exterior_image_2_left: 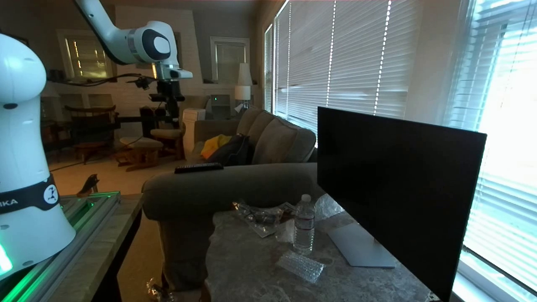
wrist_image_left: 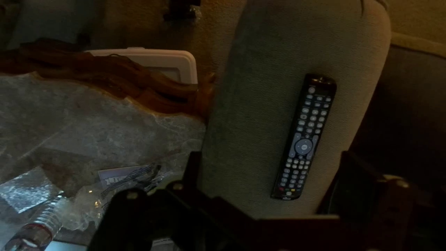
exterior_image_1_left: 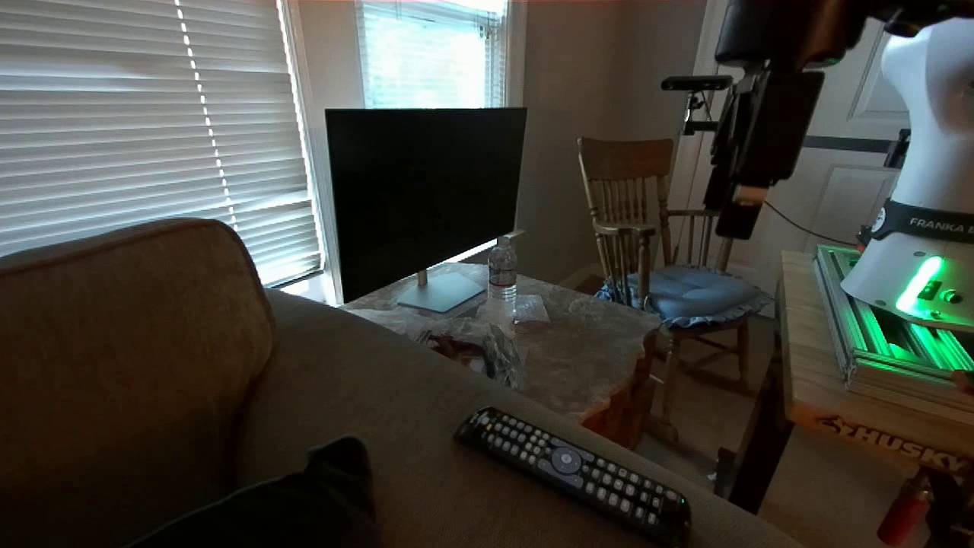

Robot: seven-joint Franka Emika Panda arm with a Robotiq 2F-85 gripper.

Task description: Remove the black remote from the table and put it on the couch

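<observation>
Black remote (wrist_image_left: 304, 139) lies buttons up, roughly lengthwise, on the rounded arm of the couch (exterior_image_2_left: 251, 184), which stands just beside the table (exterior_image_2_left: 243, 260). Above that arm hangs the gripper (wrist_image_left: 271, 157), its jaws spread wide and apart from the remote. In an exterior view, the table is near and the couch arm far; on the tabletop an upright water bottle (exterior_image_2_left: 304, 230) stands to the left of a big black screen (exterior_image_2_left: 398, 184). Crumpled clear plastic (exterior_image_2_left: 260, 219) lies far left, by the couch; bubble wrap (exterior_image_2_left: 300, 266) lies near, beside the bottle.

Monitor (exterior_image_1_left: 428, 199), bottle (exterior_image_2_left: 304, 227), cushioned chair (exterior_image_1_left: 673, 293)
</observation>
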